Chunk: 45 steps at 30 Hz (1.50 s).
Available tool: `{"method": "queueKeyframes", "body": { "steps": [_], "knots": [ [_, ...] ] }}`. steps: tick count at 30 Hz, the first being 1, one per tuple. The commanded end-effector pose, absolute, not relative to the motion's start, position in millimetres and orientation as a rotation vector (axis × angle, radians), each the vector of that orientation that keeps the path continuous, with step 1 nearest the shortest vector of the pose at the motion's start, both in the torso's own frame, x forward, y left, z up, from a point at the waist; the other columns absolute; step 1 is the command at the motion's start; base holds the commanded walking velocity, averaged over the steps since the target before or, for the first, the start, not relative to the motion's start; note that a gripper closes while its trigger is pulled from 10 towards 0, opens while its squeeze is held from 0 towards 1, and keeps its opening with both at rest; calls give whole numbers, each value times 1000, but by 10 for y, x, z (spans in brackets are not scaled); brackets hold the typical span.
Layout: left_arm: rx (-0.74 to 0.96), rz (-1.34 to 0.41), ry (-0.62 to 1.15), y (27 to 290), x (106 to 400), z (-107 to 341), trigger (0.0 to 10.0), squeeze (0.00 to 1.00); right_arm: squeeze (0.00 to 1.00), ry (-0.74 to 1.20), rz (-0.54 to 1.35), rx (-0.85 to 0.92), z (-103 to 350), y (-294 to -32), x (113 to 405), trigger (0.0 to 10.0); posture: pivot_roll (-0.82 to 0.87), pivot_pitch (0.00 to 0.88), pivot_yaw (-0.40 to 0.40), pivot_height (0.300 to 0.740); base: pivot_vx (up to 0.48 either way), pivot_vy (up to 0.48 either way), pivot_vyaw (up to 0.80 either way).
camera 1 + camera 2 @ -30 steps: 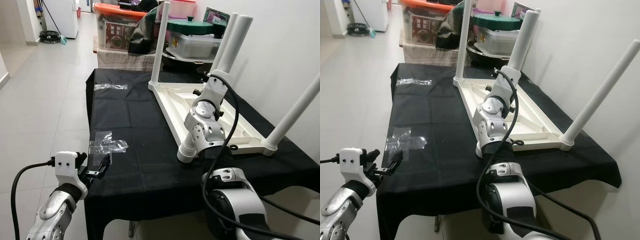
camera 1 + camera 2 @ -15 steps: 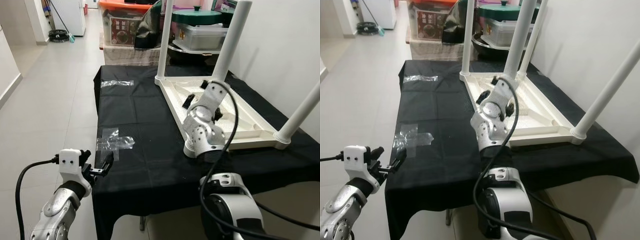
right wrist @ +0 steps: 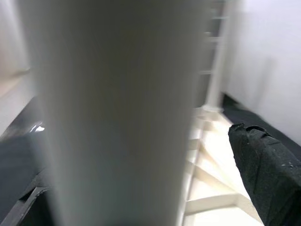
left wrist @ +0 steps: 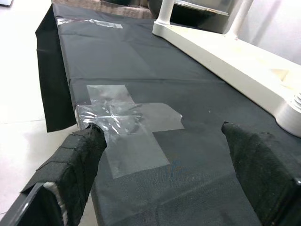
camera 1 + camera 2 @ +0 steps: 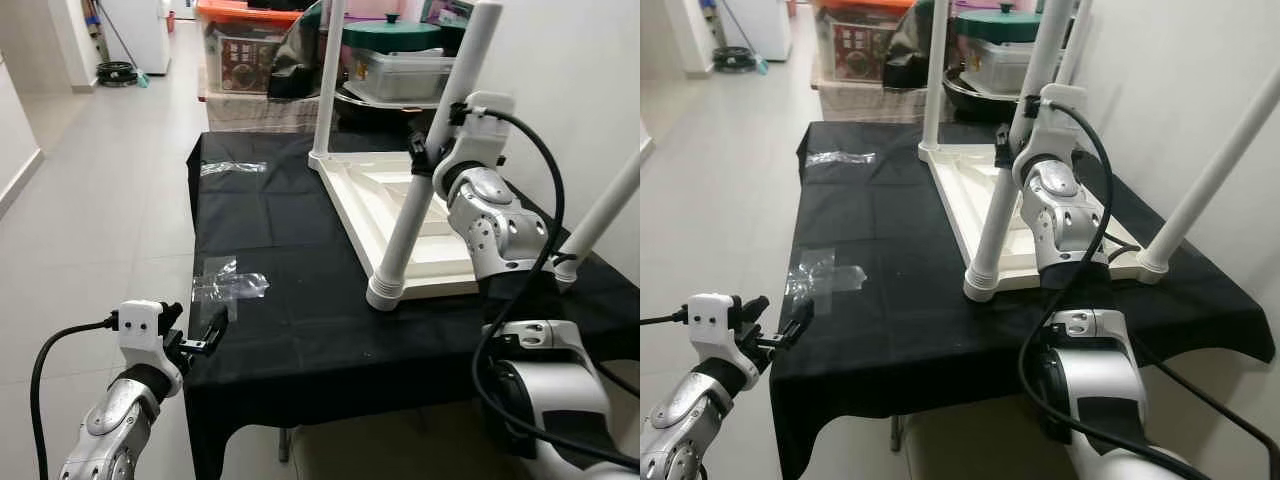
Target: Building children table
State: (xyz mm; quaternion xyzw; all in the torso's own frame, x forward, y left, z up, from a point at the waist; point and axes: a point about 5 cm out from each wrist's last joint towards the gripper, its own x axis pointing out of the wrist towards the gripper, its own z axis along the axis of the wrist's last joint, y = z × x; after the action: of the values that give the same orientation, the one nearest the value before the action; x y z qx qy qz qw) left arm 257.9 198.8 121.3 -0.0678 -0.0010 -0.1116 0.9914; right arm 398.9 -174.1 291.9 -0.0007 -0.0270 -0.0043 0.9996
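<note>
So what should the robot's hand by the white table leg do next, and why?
Probably close its fingers on the near leg and hold it steady. The right gripper is up beside that leg, fingers open around it in the wrist view, not yet squeezing. The leg leans from its corner of the upside-down tabletop, so it may need straightening. The left gripper waits open at the black cloth's edge.

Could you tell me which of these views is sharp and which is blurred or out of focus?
Right wrist view: the round white table leg sits so close that it is a soft blur. Left wrist view: the clear tape on the black tablecloth is crisp, with faint glare. Both eye views are sharp.
</note>
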Motion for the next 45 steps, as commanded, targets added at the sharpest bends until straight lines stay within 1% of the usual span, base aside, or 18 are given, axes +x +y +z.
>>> {"method": "queueKeyframes", "body": {
  "steps": [1,7,12,13,14,15,29,31,32,33,34,35,36,38,40,41,42,45],
  "knots": [
    [-130,-230,15,1995,2567,1178,10000,0,0,-37,75,-47,2925,-1717,3997,10000,16,0,-93,740,0,0,0],
    [-130,-232,13,1994,2575,1178,10000,0,0,21,318,-95,2879,-1655,3994,10000,15,0,-95,740,0,0,0],
    [-130,-232,12,1983,2586,1177,10000,0,0,53,375,-88,2826,-1685,4032,9765,22,0,-102,740,0,0,0],
    [-130,-231,11,1986,2589,1178,10000,0,0,70,399,-68,2795,-1706,4050,7059,25,0,-106,740,0,0,0],
    [-130,-231,11,1986,2589,1178,10000,0,0,70,399,-68,2795,-1706,4050,7059,25,0,-106,740,0,0,0],
    [-128,-229,10,1990,2591,1180,10000,0,0,80,406,-61,2764,-1734,4068,0,31,0,-112,740,0,0,0],
    [-125,-228,12,1988,2573,1175,10000,0,0,160,358,-9,2472,-1926,4082,0,35,0,-111,740,0,0,0],
    [-124,-230,14,1986,2576,1172,10000,0,0,166,132,58,2344,-1990,4107,0,36,0,-114,740,0,0,0],
    [-124,-230,14,1986,2576,1172,10000,0,0,166,132,58,2344,-1990,4107,0,36,0,-114,740,0,0,0],
    [-124,-229,15,1986,2577,1169,10000,0,0,175,-31,117,2251,-2003,4100,0,38,0,-111,740,0,0,0],
    [-124,-229,15,1986,2577,1169,10000,0,0,175,-31,117,2251,-2003,4100,0,38,0,-111,740,0,0,0],
    [-126,-228,15,1985,2577,1165,10000,0,0,198,-208,180,2131,-1987,4071,0,39,0,-112,740,0,0,0],
    [-126,-228,15,1985,2577,1165,10000,0,0,198,-208,180,2131,-1987,4071,0,39,0,-112,740,0,0,0],
    [-128,-229,17,1972,2575,1163,10000,0,0,205,-422,277,2002,-1805,3973,0,53,0,-101,740,0,0,0],
    [-129,-232,17,1966,2577,1166,10000,0,0,198,-438,313,2014,-1612,3934,0,53,0,-94,740,0,0,0],
    [-129,-232,17,1966,2577,1166,10000,0,0,198,-438,313,2014,-1612,3934,0,53,0,-94,740,0,0,0],
    [-128,-234,17,1970,2586,1173,10000,0,0,178,-412,330,2079,-1395,3905,0,52,0,-95,740,0,0,0],
    [-127,-235,17,1975,2594,1178,10000,0,0,165,-387,338,2131,-1257,3884,0,52,0,-95,740,0,0,0]
  ]
}}
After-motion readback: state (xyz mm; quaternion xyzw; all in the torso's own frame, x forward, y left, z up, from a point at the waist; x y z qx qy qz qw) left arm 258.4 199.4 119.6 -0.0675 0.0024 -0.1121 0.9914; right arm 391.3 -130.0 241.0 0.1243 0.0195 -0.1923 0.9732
